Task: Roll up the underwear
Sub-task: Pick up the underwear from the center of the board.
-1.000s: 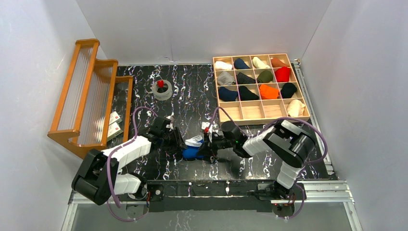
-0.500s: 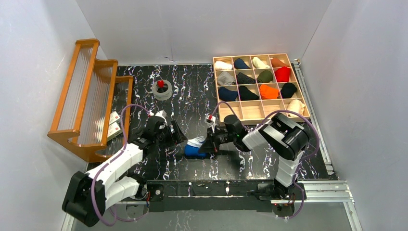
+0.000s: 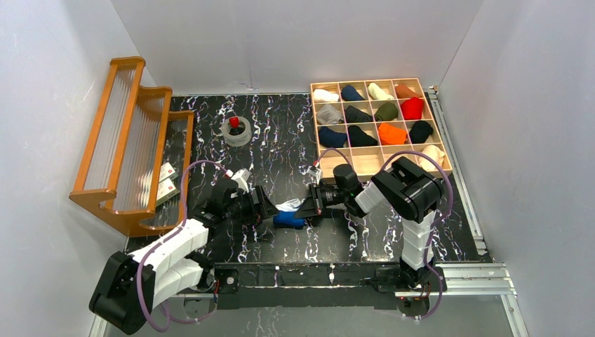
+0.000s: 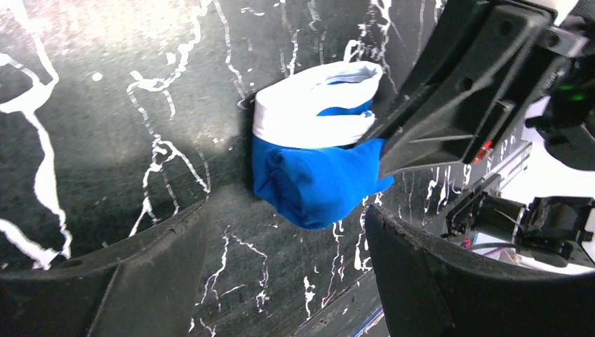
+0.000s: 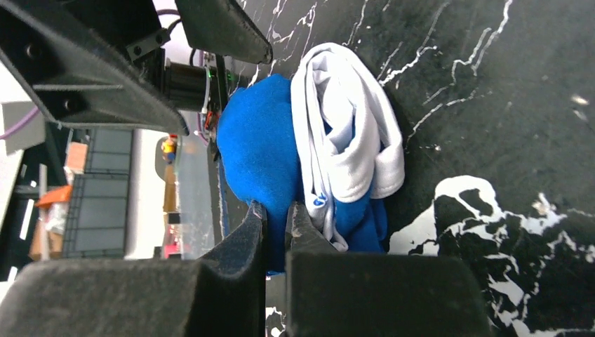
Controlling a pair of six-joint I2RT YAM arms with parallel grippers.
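The underwear (image 3: 288, 217) is a royal blue bundle with a white waistband, lying rolled on the black marbled table near the front middle. My right gripper (image 3: 309, 208) reaches in from the right and is shut on a fold of its blue fabric (image 5: 259, 147), which shows between the fingertips of that gripper (image 5: 276, 210). My left gripper (image 3: 264, 208) stands open just left of the bundle. In the left wrist view the bundle (image 4: 319, 179) lies beyond the spread fingers of the left gripper (image 4: 288, 235), not touching them. An orange rolled garment is in view in the grid box.
A wooden grid box (image 3: 366, 163) with rolled garments in most compartments stands at the back right. A wooden rack (image 3: 126, 140) fills the left side, with small cards (image 3: 166, 184) beside it. A tape roll with a red piece (image 3: 236, 131) sits at the back middle.
My left gripper has opened, let go of the bundle and risen slightly. The right gripper stays shut on the blue fabric and has shifted slightly right and away.
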